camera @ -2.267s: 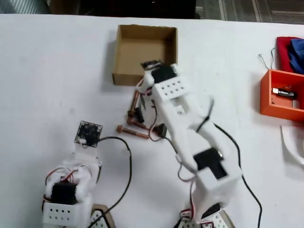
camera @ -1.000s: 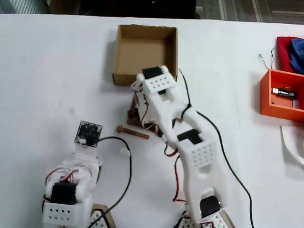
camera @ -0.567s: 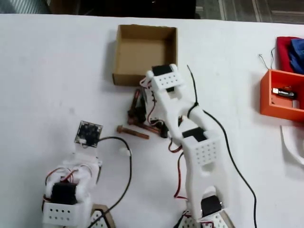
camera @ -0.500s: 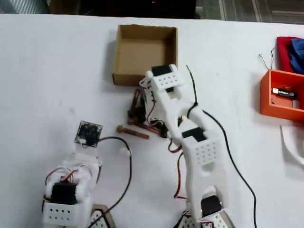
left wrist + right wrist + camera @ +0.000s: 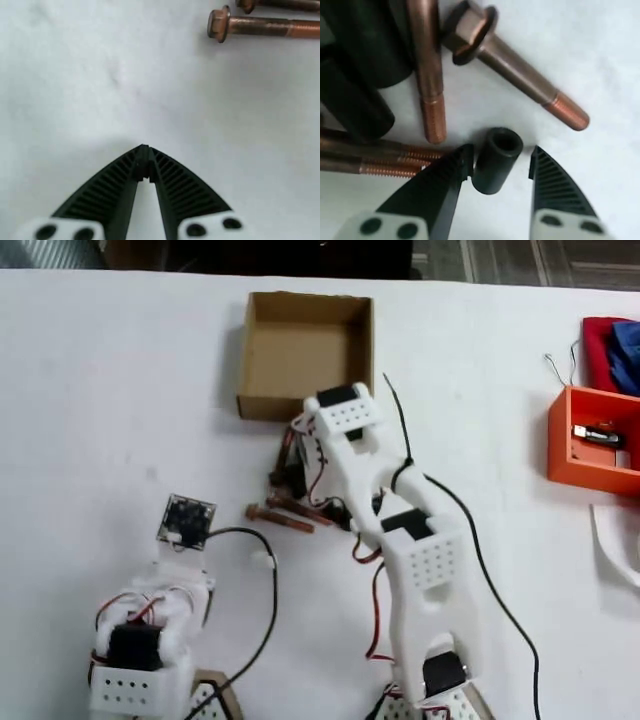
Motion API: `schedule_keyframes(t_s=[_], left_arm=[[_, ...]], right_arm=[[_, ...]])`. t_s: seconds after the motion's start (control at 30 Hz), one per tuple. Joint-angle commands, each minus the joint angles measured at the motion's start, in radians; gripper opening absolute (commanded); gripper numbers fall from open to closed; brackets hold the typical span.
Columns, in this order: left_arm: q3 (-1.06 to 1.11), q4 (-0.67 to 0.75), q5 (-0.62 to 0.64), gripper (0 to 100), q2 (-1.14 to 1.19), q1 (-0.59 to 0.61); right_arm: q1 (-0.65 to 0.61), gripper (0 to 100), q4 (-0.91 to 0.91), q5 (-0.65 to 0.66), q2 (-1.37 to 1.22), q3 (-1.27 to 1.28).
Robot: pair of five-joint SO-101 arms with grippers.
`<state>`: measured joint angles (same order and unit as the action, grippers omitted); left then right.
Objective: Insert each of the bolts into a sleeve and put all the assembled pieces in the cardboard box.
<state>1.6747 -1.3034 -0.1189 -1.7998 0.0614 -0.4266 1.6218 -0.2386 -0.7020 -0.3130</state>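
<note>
text: none legible | labels: none | numbers: none | signs: none

A robotics workshop bench: two white plastic robot arms (image 5: 425,570) with exposed wiring stand on a plain white tabletop (image 5: 100,390), with copper-coloured hex bolts (image 5: 280,518) and an open orange plastic parts bin (image 5: 585,468) nearby.

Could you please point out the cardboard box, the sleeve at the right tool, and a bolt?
cardboard box (image 5: 305,350): high view, bare inner floor.
sleeve (image 5: 495,162): right wrist view, outer side wall.
bolt (image 5: 265,26): left wrist view, mid-shank.
</note>
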Motion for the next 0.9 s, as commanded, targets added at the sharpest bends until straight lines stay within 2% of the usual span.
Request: schedule_keyframes(t_s=[0.0, 0.13, 0.23, 0.33, 0.67, 0.87], left_arm=[[0.019, 0.014, -0.006, 3, -0.025, -0.008], [0.019, 0.014, -0.006, 3, -0.025, -0.008], [0.019, 0.014, -0.006, 3, -0.025, -0.008], [0.019, 0.014, -0.006, 3, -0.025, -0.008], [0.019, 0.014, -0.006, 3, -0.025, -0.008], [0.019, 0.014, -0.006, 3, -0.025, -0.008]], right_arm=[[-0.015, 18.3, -0.054, -0.005, 0.018, 0.029], [-0.007, 17.7, -0.119, -0.005, 0.018, 0.051], [-0.012, 11.9, -0.145, -0.005, 0.018, 0.064], [-0.015, 11.5, -0.16, -0.005, 0.018, 0.086], [-0.008, 1.7, -0.117, 0.006, 0.007, 0.092], [-0.002, 2.0, -0.108, 0.052, 0.007, 0.089]])
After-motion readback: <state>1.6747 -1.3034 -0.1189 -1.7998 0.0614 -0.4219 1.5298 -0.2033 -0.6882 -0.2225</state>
